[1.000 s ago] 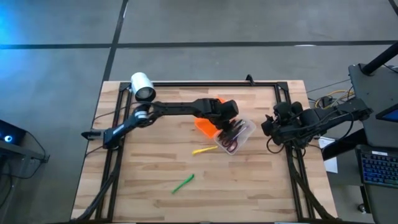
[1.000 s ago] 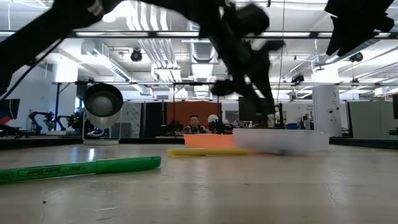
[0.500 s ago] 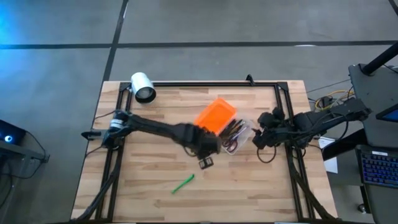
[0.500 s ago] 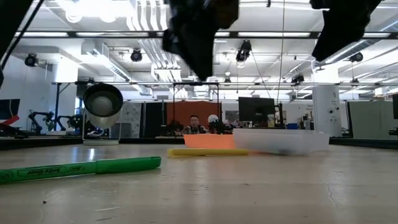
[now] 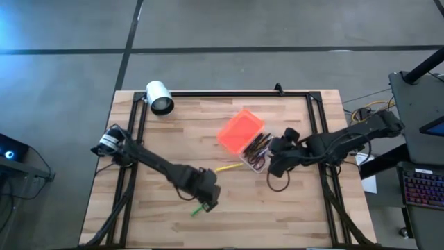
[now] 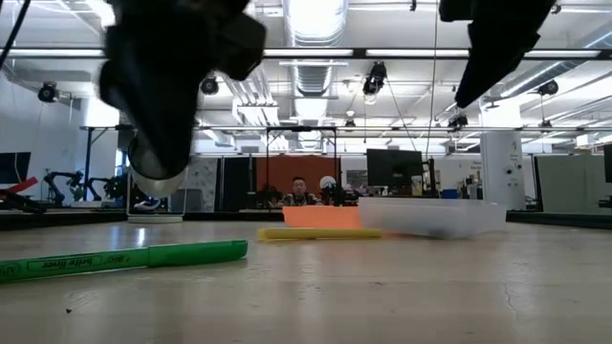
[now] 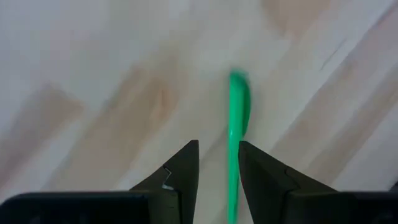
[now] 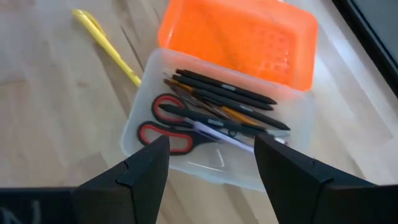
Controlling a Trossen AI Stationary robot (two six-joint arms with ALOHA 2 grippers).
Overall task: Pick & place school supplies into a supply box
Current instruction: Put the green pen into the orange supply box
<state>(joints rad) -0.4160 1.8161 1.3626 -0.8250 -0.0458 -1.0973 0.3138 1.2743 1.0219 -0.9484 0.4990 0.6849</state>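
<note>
A green marker (image 5: 203,206) lies flat on the wood near the table's near edge, and shows in the low view too (image 6: 124,256). My left gripper (image 7: 217,163) hovers open just above it; the marker (image 7: 237,118) runs into the narrow gap between the fingers. The supply box (image 5: 255,154), clear with its orange lid (image 8: 239,37) open, holds black pens, pencils and red-handled scissors (image 8: 163,121). My right gripper (image 8: 211,168) is open, above the box's right side (image 5: 275,163). A yellow marker (image 5: 227,167) lies just left of the box.
A white cylinder (image 5: 159,97) lies at the table's far left corner. A black frame rail (image 5: 229,93) runs round the table. Bare wood lies between the green marker and the box. People sit far off in the room behind (image 6: 300,191).
My left gripper has swung away from the supply box toward the table's near edge and left, coming down over the green marker. My right gripper has moved left, toward the box. With the left arm gone, the orange lid and the box's contents show.
</note>
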